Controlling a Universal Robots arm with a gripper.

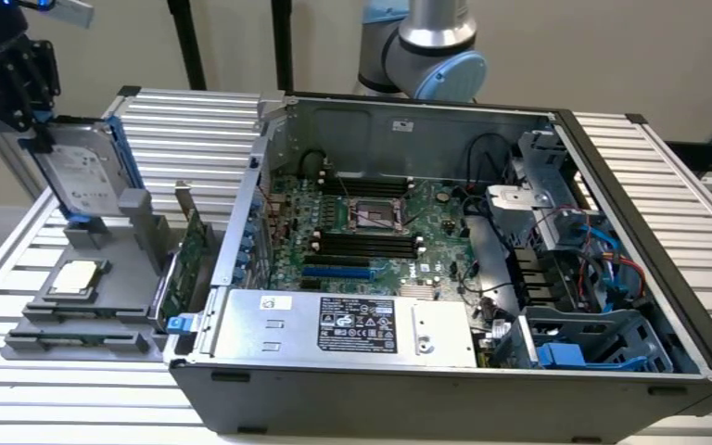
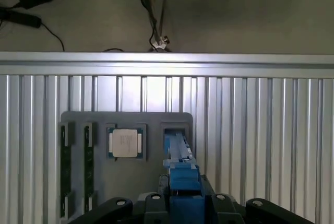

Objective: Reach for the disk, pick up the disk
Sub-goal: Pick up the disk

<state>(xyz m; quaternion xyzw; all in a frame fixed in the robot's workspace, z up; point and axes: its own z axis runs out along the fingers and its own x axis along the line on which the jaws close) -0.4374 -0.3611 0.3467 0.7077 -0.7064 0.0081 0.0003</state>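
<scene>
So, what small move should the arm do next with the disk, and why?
Probably a short, straight lift. The pincer looks shut on the disk at its upper end, and the disk's lower end is at the slot of the grey holder; pulling sideways might jam it.

disk [image 1: 82, 176]: silver-grey, white printed label, bright blue frame
gripper [image 1: 42, 137]: black
holder tray [image 1: 78, 343]: dark grey
chip [image 1: 74, 276]: silver, dark-green edge
bench [image 1: 666, 176]: silver, ribbed stripes
motherboard [image 1: 369, 222]: green
power supply box [image 1: 331, 324]: silver, black label
case [image 1: 455, 399]: dark grey
arm joint [image 1: 449, 74]: silver, light-blue cap
</scene>
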